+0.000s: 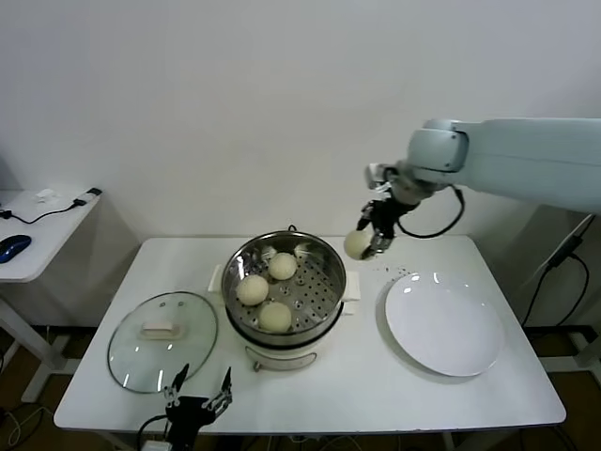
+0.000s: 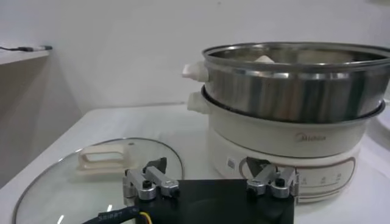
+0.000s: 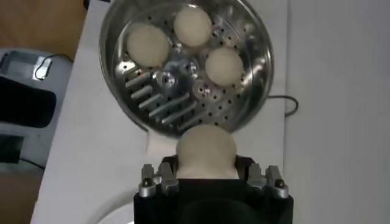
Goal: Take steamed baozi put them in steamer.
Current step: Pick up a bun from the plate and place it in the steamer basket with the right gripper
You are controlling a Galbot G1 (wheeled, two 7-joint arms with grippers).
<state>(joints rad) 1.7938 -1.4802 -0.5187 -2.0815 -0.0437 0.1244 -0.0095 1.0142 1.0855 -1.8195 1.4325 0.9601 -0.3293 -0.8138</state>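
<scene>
Head view, right gripper (image 1: 373, 237) pinching round cream-white bun (image 1: 357, 245) right of centre, beside shiny steel steamer (image 1: 324, 305) holding three buns, left gripper (image 1: 198, 389) spread wide at bottom left.

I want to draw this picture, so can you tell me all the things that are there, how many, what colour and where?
Baozi in steamer: three, cream-white, on the perforated tray.
Held baozi: one, cream-white, in the air above the table beside the steamer's rim.
Steamer: one, shiny steel on a cream base, table centre.
Glass lid: one, clear with white handle, left of the steamer.
Plate: one, white, empty, right of the steamer.
Table: one, white.
Side desk: one, white, far left.
Right end effector: shut on the held baozi.
Left end effector: open, at the table's front edge.
</scene>
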